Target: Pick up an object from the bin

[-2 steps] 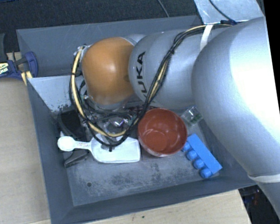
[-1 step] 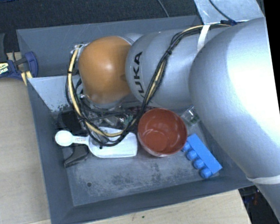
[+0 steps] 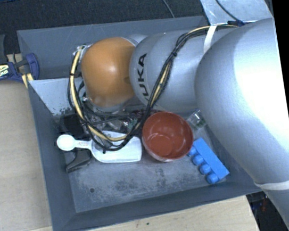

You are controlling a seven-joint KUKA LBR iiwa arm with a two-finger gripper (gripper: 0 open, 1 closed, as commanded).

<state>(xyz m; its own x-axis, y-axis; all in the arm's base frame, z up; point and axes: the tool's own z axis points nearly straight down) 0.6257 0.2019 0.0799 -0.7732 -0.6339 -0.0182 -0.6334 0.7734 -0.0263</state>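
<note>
Camera view, near to far: blue toy brick (image 3: 208,163) just right of red cup (image 3: 167,136); white scoop (image 3: 119,153) left of the cup, lying lengthwise leftward (round tip outermost); gripper (image 3: 75,143) spread wide across that tip, clamping nothing yet.

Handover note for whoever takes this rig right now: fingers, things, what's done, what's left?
Gripper: down at the left end of the bin, fingers apparently open, one on each side of the white scoop's round end.
Things: red cup mid-bin, right of the scoop; blue brick lower right of the cup.
Done: gripper is placed at the scoop.
Left: shut on it and lift; nothing is out of the bin yet.
</note>
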